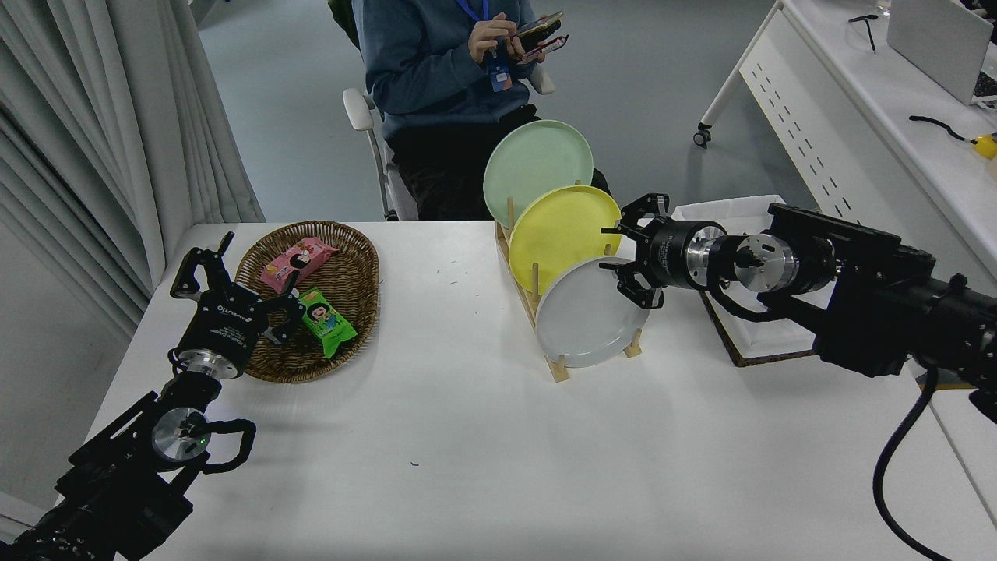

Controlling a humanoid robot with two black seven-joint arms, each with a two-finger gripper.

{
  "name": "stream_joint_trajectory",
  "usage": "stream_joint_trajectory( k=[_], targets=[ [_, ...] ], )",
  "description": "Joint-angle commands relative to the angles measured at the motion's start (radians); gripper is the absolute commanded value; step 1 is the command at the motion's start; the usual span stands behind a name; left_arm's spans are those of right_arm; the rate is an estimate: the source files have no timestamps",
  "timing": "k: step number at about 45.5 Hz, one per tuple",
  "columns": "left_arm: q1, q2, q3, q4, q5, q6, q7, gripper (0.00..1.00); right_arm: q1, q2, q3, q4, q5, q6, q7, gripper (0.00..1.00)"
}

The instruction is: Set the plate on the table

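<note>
The light-grey plate [588, 319] stands on edge in the front slot of a wooden rack [554, 360] on the white table [483, 452]. Behind it stand a yellow plate [561, 230] and a pale green plate [533, 164]. My right gripper [632, 257] is open and empty, its fingers spread just right of the grey plate's upper right rim, close to it but apart. My left gripper [222, 276] is open and parked at the lower left beside the basket.
A wicker basket [354, 265] with snack packets lies at the left. A white tray [748, 327] sits under my right arm. A person sits at the far side holding a phone. A white desk [872, 101] stands at the right.
</note>
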Motion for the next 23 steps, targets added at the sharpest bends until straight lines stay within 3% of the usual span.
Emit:
stream_joint_trajectory(
  k=[1, 23],
  targets=[
    [0.000, 0.000, -0.001, 0.001, 0.000, 0.000, 0.000, 1.00, -0.003, -0.004, 0.008, -0.004, -0.001, -0.005, -0.004, 0.47],
    [0.000, 0.000, 0.001, -0.001, 0.000, 0.000, 0.000, 1.00, -0.004, -0.004, 0.010, -0.004, 0.004, -0.030, -0.010, 0.46]
  ],
)
